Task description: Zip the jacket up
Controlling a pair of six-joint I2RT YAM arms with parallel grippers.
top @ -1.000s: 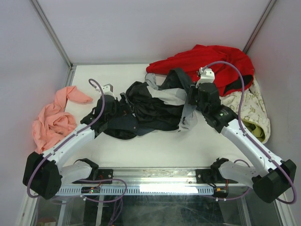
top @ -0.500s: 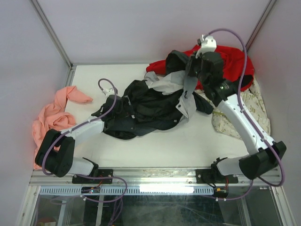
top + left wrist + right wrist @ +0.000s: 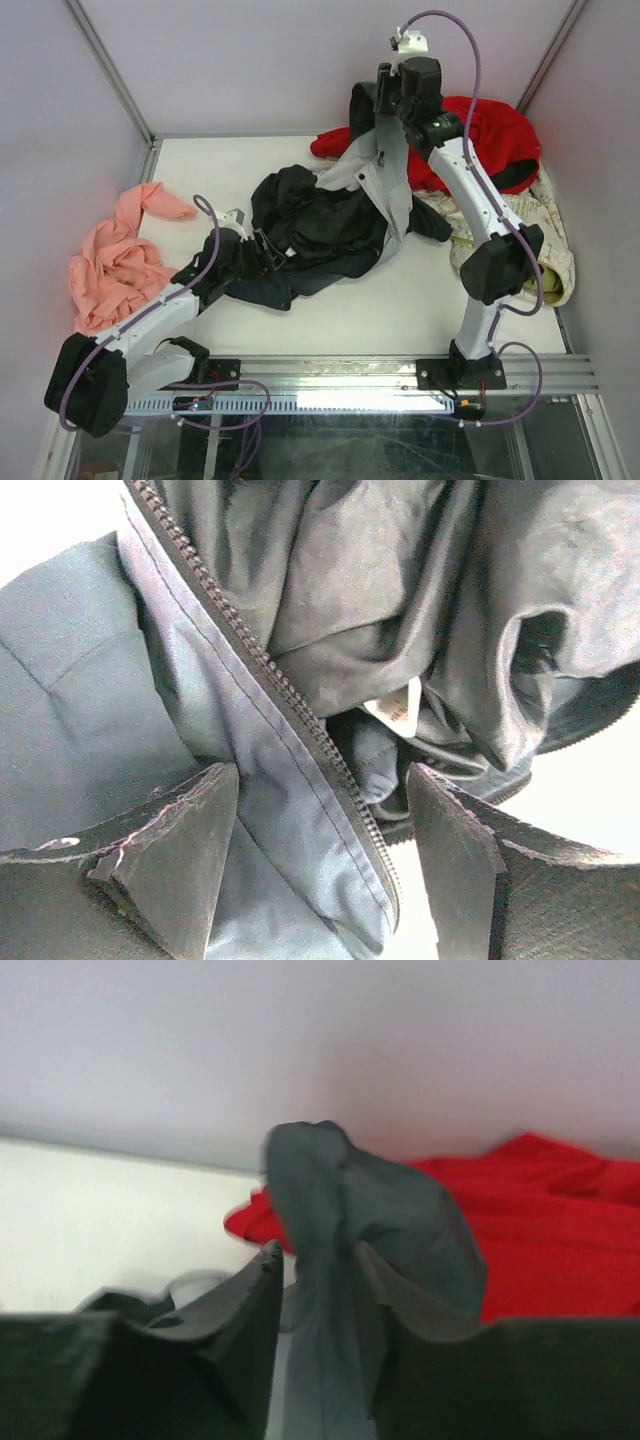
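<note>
The jacket [image 3: 320,225] lies crumpled mid-table, dark charcoal with a light grey part. My right gripper [image 3: 383,105] is raised high near the back wall and is opening around a fold of the grey shell [image 3: 360,1210], which hangs stretched below it. My left gripper [image 3: 262,250] sits low on the jacket's near-left edge. Its fingers [image 3: 190,850] are wide apart, with the jacket's edge and the dark zipper teeth [image 3: 290,700] running between them. A small white label [image 3: 398,708] shows in the black lining.
A red garment [image 3: 490,130] lies at the back right, also in the right wrist view [image 3: 560,1220]. A cream patterned cloth [image 3: 540,240] lies at the right edge, under the right arm. A pink cloth [image 3: 115,260] lies at the left.
My right gripper has risen and moved toward the back wall, lifting the jacket's grey part with it. My left gripper has shifted nearer, onto the jacket's near-left edge.
</note>
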